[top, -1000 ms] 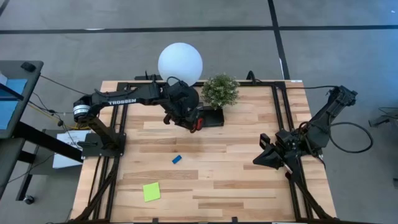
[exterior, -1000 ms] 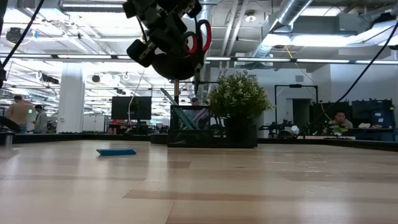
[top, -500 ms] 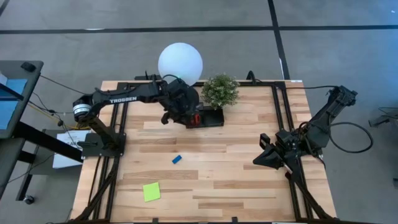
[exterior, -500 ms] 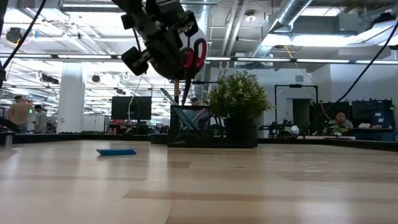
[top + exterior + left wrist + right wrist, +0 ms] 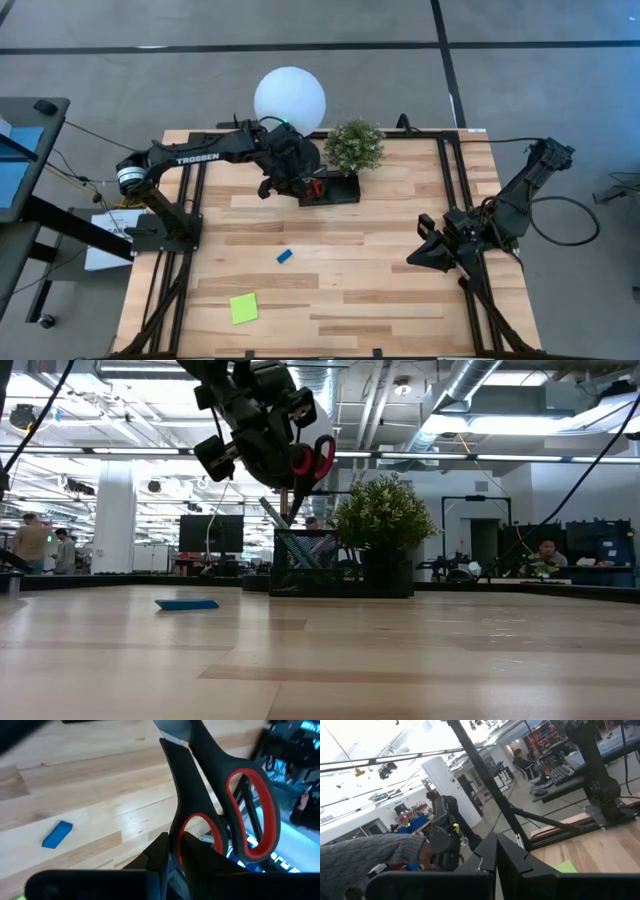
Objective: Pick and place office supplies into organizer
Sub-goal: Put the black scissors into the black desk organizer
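Wooden table (image 5: 380,290) has much open room in the middle from above; the eraser (image 5: 284,256) and sticky pad (image 5: 243,308) lie well apart near the front. The left gripper (image 5: 300,185) hangs over the organizer (image 5: 340,189) beside the plant (image 5: 354,146) at the back edge. The right gripper (image 5: 430,252) waits at the right side, its fingers together.

From table height, the scissors (image 5: 308,460) are above the organizer (image 5: 330,565), which holds pens, perhaps several.

At the left wrist, the fingers are at the scissors (image 5: 235,815), red-lined black handles up.
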Available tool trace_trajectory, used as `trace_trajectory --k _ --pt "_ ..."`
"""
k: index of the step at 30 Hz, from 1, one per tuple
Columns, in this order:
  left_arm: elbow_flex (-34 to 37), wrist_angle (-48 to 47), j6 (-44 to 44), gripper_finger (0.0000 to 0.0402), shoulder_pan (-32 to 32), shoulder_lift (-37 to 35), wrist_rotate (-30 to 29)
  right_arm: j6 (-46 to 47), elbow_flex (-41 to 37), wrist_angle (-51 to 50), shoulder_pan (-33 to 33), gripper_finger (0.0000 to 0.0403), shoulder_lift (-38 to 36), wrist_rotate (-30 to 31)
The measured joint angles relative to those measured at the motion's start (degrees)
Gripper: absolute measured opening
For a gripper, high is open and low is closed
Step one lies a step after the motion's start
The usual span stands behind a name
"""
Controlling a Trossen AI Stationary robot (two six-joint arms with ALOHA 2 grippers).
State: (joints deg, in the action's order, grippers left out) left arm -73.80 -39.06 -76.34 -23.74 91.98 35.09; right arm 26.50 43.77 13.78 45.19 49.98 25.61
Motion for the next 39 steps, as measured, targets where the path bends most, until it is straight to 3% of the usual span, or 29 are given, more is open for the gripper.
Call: trace_trajectory --k 11,15,21,28,36,39 --pt "-0.02 0.39 -1.4 0.001 -3.41 -0.07 -3.14 0.0 0.0 -0.02 0.17 0.0001 0.0 -0.02" --pt "0.0 4.48 -5.28 0.0008 -3.7 -0.05 -2.75 -0.02 0.0 -0.02 0.17 0.0001 0.0 -0.02" --pt "0.0 14.65 -9.89 0.0005 -0.8 -0.02 -2.59 -0.05 0.0 -1.49 0.06 0.0001 -0.02 -0.02" --pt "0.0 12.49 -10.15 0.0002 1.83 0.01 -7.03 -0.04 0.0 -3.47 -0.72 0.0001 -0.02 -0.04" --pt "1.82 16.15 -10.27 0.0002 3.62 4.64 -6.4 -0.01 0.0 -3.47 -0.65 0.0001 -0.02 -0.07" --pt "1.94 23.18 -12.2 0.0003 4.23 7.8 -5.82 0.31 0.0 -3.52 -0.59 0.0001 -0.02 -0.07"
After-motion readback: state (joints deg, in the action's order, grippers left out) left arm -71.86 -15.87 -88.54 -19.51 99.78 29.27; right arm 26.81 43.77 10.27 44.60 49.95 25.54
